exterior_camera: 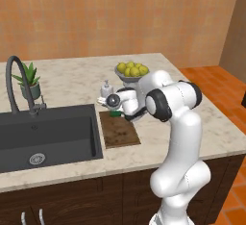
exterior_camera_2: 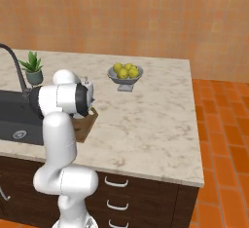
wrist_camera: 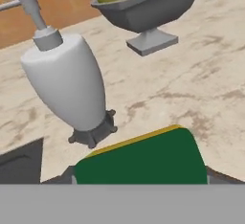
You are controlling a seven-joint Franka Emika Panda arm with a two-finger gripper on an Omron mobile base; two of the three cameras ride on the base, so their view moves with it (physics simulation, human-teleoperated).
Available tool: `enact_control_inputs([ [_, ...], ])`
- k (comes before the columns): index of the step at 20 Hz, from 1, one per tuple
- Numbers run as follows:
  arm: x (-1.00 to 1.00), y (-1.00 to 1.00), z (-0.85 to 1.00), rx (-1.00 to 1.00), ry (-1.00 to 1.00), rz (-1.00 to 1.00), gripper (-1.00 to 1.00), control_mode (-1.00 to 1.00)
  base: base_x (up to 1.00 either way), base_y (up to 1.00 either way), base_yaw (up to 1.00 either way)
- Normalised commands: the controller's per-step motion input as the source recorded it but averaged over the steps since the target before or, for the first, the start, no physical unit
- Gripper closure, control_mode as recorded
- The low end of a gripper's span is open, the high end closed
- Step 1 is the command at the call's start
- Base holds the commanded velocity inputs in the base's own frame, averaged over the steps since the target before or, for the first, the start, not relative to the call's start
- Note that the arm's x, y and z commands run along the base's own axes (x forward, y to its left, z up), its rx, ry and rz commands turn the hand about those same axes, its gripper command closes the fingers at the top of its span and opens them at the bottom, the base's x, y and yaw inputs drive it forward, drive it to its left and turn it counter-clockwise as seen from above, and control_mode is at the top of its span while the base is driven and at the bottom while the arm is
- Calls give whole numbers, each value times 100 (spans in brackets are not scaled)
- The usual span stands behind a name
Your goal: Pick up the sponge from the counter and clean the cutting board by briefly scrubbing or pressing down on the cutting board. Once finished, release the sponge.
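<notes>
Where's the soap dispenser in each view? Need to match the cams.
Left base view: soap dispenser at centre, just left of the wrist, behind the cutting board.
Right base view: mostly behind the arm; its pump tip peeks out at the upper arm's right edge.
Hand view: large at upper left, behind the sponge.
Shared landmark: the lemon bowl.

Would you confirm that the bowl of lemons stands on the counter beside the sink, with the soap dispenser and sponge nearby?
Not quite. The bowl of lemons stands on the counter well away from the sink, beyond the soap dispenser, as the left base view shows. It is the cutting board that lies beside the sink. The sponge is indeed nearby, in the hand view.
</notes>
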Motion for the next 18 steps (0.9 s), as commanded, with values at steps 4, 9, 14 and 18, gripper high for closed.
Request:
enact_control_inputs([
  [4, -51, 12, -54, 5, 10, 4, 100, -100, 0, 0, 0],
  [9, -81, 0, -79, 20, 11, 0, 100, -100, 0, 0, 0],
  [14, -98, 8, -88, 13, -18, 0, 100, -100, 0, 0, 0],
  [18, -75, 37, -60, -4, 1, 3, 100, -100, 0, 0, 0],
])
